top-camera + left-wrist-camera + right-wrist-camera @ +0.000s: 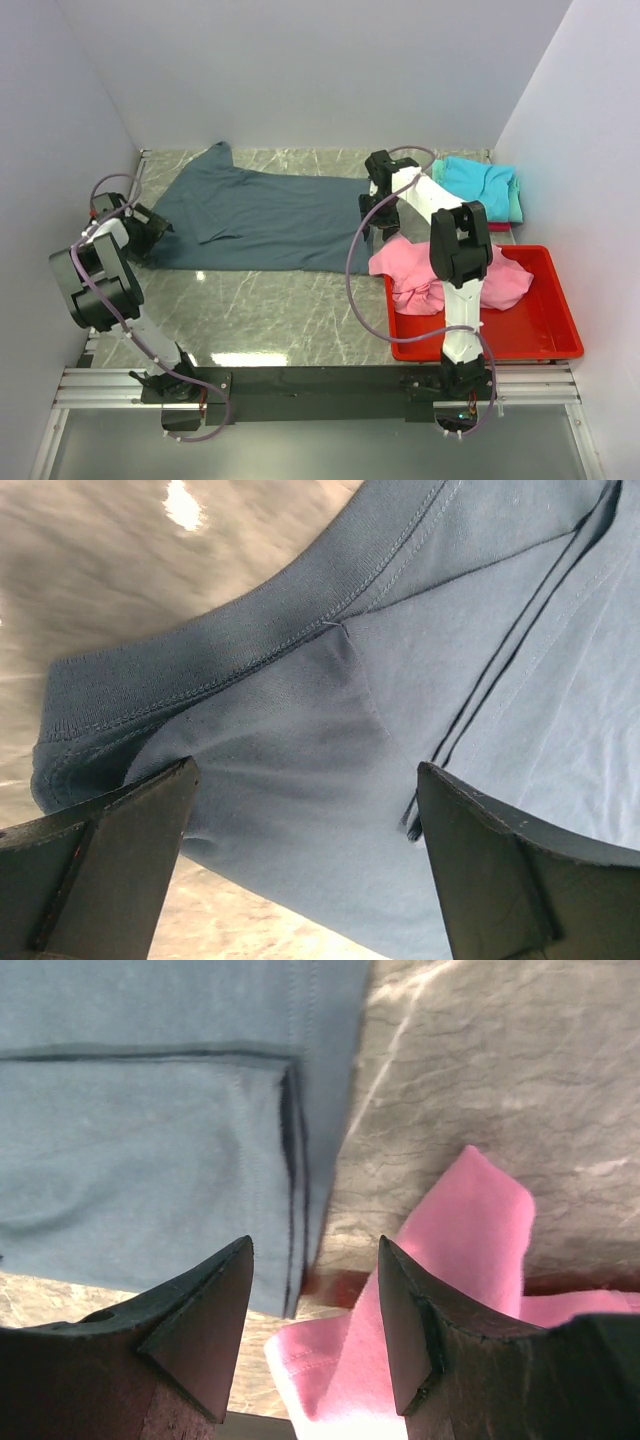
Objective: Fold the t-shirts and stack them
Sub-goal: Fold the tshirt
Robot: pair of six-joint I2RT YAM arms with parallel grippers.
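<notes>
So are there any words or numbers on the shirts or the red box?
None can be read. The blue-grey t-shirt, the pink t-shirt, the folded turquoise one and the red bin all look plain, with no words, numbers or logos showing in any view.

Room inventory, as I see it:
- Table (290,310): glossy top in a grey marble pattern with pale veins.
- Back wall (320,70): plain white, rising from the table's far edge.
- Left wall (50,120) and right wall (590,150): the same white, closing in the table's two sides.
- Metal rail (105,388): ribbed and silver, along the table's near edge.
- Light patch (240,357): a bright reflection on the table, close to the rail.
</notes>
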